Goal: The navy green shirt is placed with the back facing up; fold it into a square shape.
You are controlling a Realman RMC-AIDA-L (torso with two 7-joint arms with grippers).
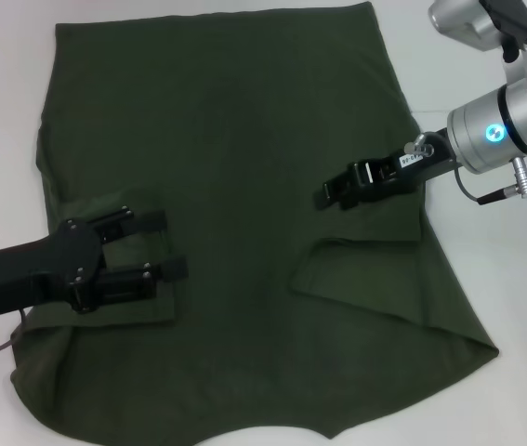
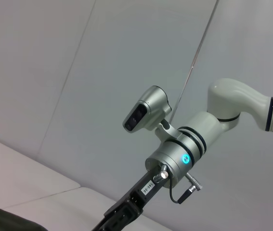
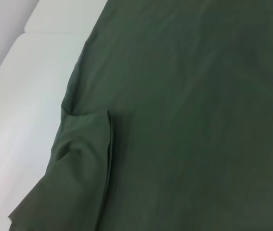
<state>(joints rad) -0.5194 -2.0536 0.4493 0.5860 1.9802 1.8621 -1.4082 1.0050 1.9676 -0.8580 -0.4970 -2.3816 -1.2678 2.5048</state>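
Observation:
The navy green shirt (image 1: 244,139) lies flat on the white table with its plain side up, and both sleeves are folded inward. My left gripper (image 1: 172,244) is open. It hovers over the folded left sleeve flap (image 1: 105,316) with nothing between its fingers. My right gripper (image 1: 330,196) is low over the shirt's right half, just above the folded right sleeve flap (image 1: 365,274). The right wrist view shows the shirt (image 3: 199,96) and a folded sleeve (image 3: 85,159). In the left wrist view, only the right arm (image 2: 175,159) shows, plus a sliver of the shirt (image 2: 1,219).
White table surface (image 1: 3,111) surrounds the shirt on the left, and the table (image 1: 505,279) continues on the right. The shirt's lower hem lies near the top of the head view. The right arm's wrist camera (image 1: 472,23) sits at the top right.

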